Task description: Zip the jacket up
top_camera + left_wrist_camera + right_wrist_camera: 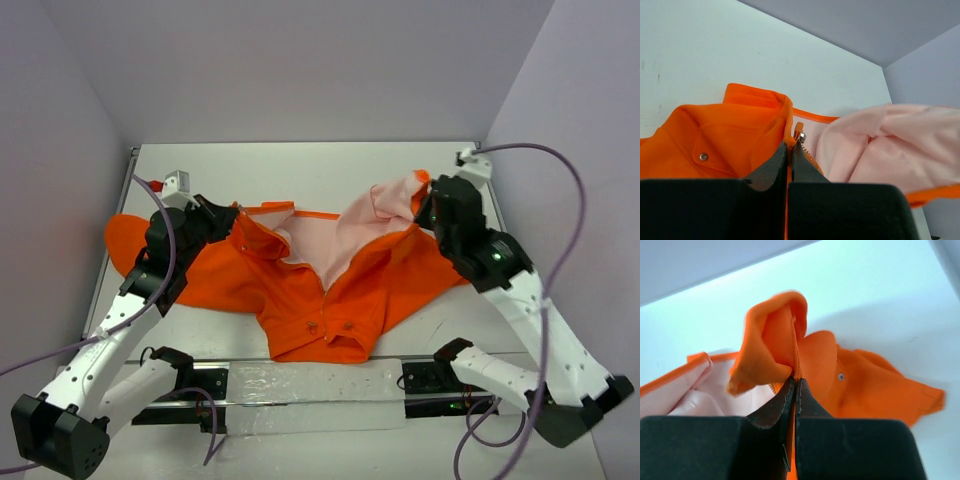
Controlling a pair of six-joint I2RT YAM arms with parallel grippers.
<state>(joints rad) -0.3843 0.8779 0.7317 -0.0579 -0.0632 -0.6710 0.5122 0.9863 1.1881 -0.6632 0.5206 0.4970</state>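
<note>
The orange jacket lies on the table with its front open and pale pink lining showing. My left gripper is shut on the jacket's left front edge near the collar. In the left wrist view its jaws pinch the orange edge just below the silver zipper slider. My right gripper is shut on the jacket's right front edge and holds it lifted. In the right wrist view orange fabric bunches above its closed jaws. A snap shows on the flap beside it.
A clear plastic sheet lies at the near edge between the arm bases. Purple cables loop beside each arm. Grey walls close in the table on the left, right and back.
</note>
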